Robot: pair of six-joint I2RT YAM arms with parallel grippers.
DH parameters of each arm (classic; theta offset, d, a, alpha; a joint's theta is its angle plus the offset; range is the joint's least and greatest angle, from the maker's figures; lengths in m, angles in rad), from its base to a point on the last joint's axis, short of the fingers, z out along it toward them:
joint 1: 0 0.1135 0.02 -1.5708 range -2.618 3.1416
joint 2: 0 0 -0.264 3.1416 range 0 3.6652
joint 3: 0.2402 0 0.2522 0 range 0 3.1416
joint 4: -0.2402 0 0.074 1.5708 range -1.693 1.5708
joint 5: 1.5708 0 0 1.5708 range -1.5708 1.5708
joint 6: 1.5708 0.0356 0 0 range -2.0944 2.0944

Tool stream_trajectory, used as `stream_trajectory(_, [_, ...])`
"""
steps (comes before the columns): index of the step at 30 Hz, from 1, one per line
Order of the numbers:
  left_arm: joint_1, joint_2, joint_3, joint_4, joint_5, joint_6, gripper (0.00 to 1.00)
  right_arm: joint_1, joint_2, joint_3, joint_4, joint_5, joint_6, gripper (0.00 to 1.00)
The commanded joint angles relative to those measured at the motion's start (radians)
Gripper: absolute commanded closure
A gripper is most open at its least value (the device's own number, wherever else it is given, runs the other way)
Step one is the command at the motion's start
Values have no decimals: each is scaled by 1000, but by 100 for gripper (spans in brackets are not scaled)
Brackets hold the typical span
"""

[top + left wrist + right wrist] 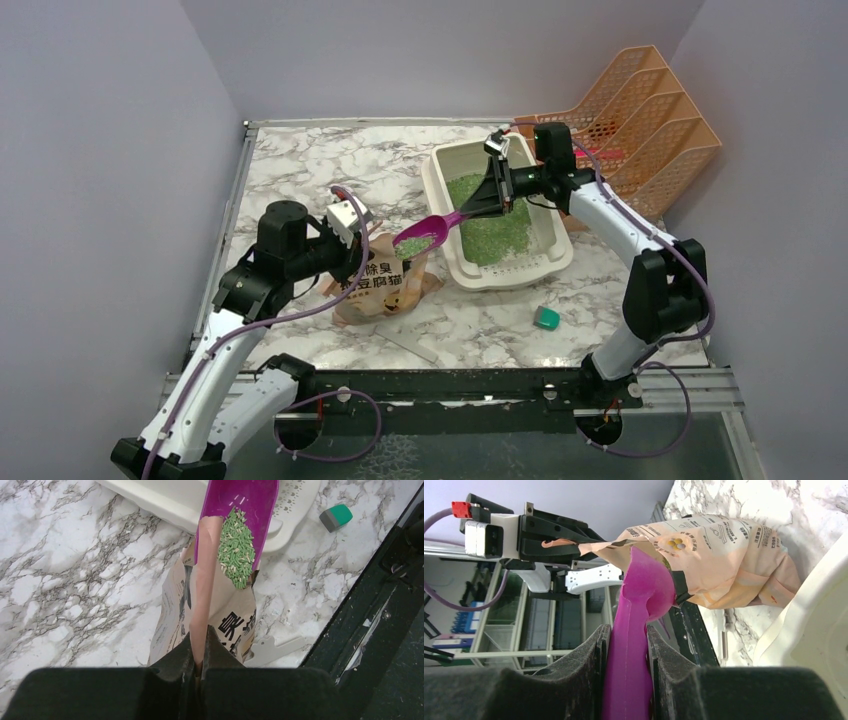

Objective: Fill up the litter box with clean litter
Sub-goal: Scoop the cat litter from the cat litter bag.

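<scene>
Nearest on the counter [300, 180], well to the near side of the right hand [495, 195]: small teal block [547, 318], alone. Next, below the left hand [199, 650]: tan paper bag [225, 615], standing, its top edge pinched flat between fully closed jaws. Just past the left hand's fingertips, over the bag's mouth: magenta scoop [425, 235], heaped with clean litter [237, 550]. Gripped by its handle in the right hand, jaws narrow on the plastic. Beneath the right hand: litter box [515, 272], with more green granules spread inside. Farthest, beyond the right hand: orange mesh rack [650, 120].
</scene>
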Motion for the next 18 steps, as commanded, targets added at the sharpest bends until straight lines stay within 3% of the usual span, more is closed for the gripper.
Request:
stream_trajectory(1, [-1,-69,-18,84,37,-36,100,2,-56,84,-259,80,-203,99])
stream_trajectory(9, [0,-48,19,84,111,-50,100,84,-22,67,-295,161,-196,99])
stream_trajectory(10, [0,-43,19,85,119,-53,100,87,-19,34,-222,123,-127,99])
stream_trajectory(12, [0,-38,19,86,125,-61,100,100,-32,-17,-117,209,-23,99])
stream_trajectory(15, [0,-36,19,86,126,-61,100,183,21,170,-422,487,-218,99])
stream_trajectory(18, [0,-19,25,86,121,-57,100,289,100,354,-617,741,-347,99])
